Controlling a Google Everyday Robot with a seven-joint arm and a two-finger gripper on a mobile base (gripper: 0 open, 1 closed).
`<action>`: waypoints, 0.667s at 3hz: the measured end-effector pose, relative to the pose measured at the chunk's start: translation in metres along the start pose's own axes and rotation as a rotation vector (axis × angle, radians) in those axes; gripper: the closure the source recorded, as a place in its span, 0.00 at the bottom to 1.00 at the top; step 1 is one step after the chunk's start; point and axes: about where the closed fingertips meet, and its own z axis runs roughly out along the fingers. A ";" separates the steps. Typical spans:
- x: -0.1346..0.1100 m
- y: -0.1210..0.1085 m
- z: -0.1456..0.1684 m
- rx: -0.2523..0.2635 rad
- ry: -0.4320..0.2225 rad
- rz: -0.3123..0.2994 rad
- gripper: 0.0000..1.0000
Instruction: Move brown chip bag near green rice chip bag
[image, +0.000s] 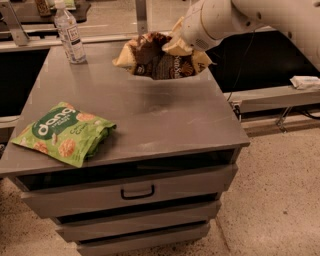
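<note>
Camera view: claw (179, 44) clamped on brown chip bag (154, 64) above far table (165, 117) edge, green rice chip bag (64, 133) front-left.

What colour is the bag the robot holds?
Dark brown, pale tan ends: the brown chip bag, held by the gripper over the far table edge. Camera view.

The white arm (270, 12) enters from the upper right and slopes down over the far right corner of the tabletop. Its gripper (186, 44) hangs above the far edge, clamped on the brown chip bag (155, 61), which is clear of the surface.
</note>
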 end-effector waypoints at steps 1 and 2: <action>-0.036 0.042 -0.003 -0.031 -0.026 0.005 1.00; -0.055 0.071 0.004 -0.075 -0.051 0.015 1.00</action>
